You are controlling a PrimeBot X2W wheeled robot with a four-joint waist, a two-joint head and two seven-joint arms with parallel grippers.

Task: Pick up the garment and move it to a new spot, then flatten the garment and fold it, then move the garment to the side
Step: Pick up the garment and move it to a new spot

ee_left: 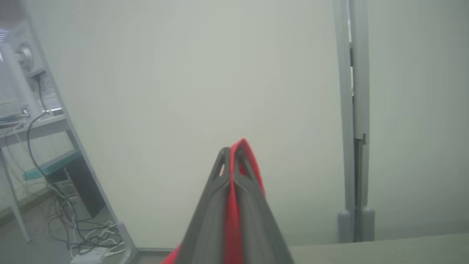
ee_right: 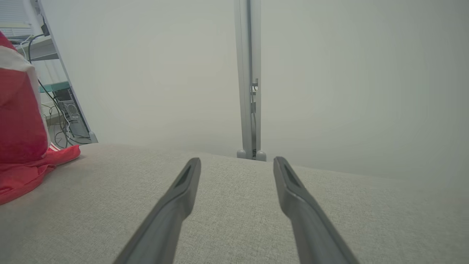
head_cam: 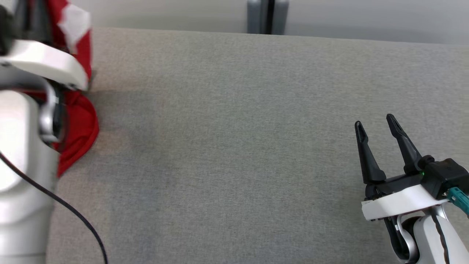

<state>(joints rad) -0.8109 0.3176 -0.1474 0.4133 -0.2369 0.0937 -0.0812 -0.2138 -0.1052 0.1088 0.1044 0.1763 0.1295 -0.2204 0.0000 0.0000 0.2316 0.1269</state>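
The garment (head_cam: 81, 121) is red with white patches and hangs at the far left of the grey padded table (head_cam: 238, 146), its lower part resting on the surface. Much of it is hidden behind my pale left arm in the head view. In the left wrist view my left gripper (ee_left: 231, 154) is shut on a pinched fold of the red garment (ee_left: 253, 165), raised above the table. The garment (ee_right: 22, 139) also rises at the left edge of the right wrist view. My right gripper (head_cam: 377, 124) hovers open near the table's right side, its fingers (ee_right: 183, 187) apart with nothing between them.
A grey post (head_cam: 267, 16) stands behind the table's far edge against a pale wall. To the left, a shelf frame with cables and a computer case (ee_left: 73, 194) stands on the floor. A black cable (head_cam: 73, 216) hangs from my left arm.
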